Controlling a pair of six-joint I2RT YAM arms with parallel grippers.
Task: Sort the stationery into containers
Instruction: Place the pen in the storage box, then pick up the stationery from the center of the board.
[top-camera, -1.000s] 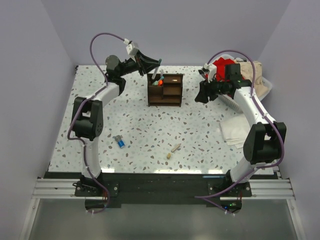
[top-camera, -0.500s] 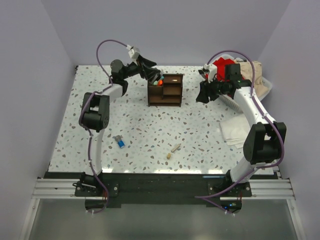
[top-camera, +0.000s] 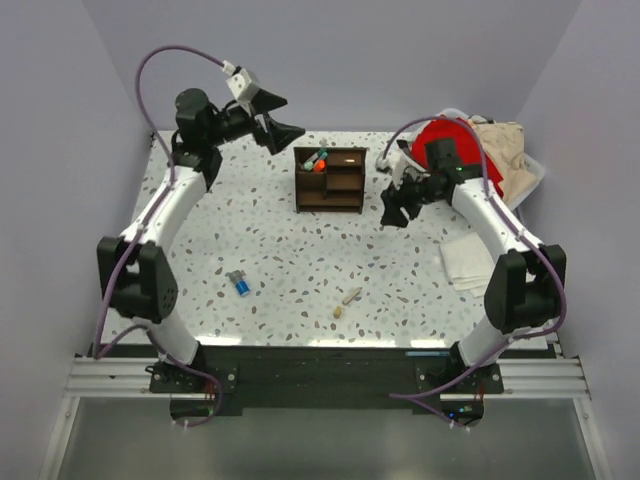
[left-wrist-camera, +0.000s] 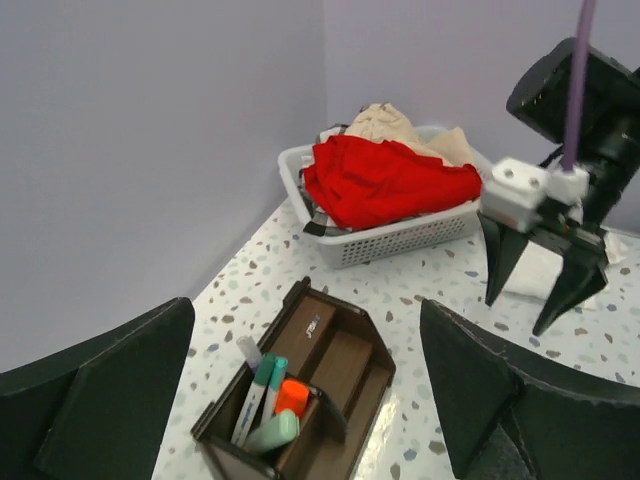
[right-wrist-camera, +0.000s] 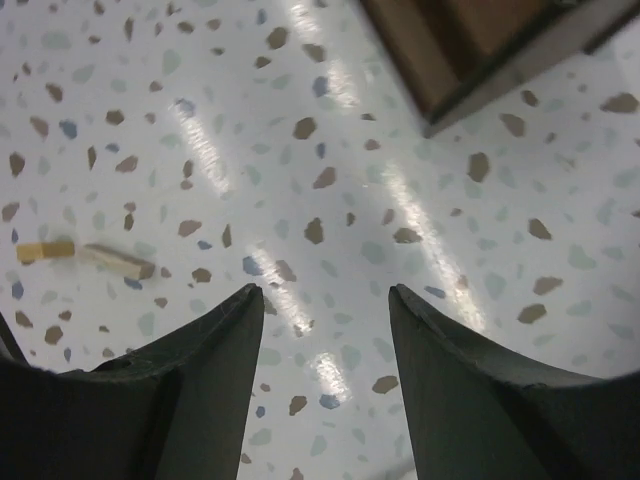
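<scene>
The dark brown wooden organiser (top-camera: 331, 181) stands at the back middle of the table. Several pens and markers (top-camera: 318, 160) stand in its left cubby, among them an orange cap and green-white ones (left-wrist-camera: 262, 392). My left gripper (top-camera: 284, 127) hangs open and empty, up and to the left of the organiser (left-wrist-camera: 345, 350). My right gripper (top-camera: 392, 207) is open over bare table to the organiser's right, nothing between its fingers (right-wrist-camera: 325, 292). A stubby blue-grey cylinder (top-camera: 240, 284) and tan bits (top-camera: 346, 300) lie on the near table; both tan bits show in the right wrist view.
A white basket (top-camera: 536, 176) of red and beige cloth sits at the back right, also in the left wrist view (left-wrist-camera: 400, 240). A white folded cloth (top-camera: 465, 262) lies at the right edge. Walls close the back and sides.
The left gripper opened wide and drew back up and to the left, away from the organiser's pen cubby. The right gripper moved left and nearer, out over the table.
</scene>
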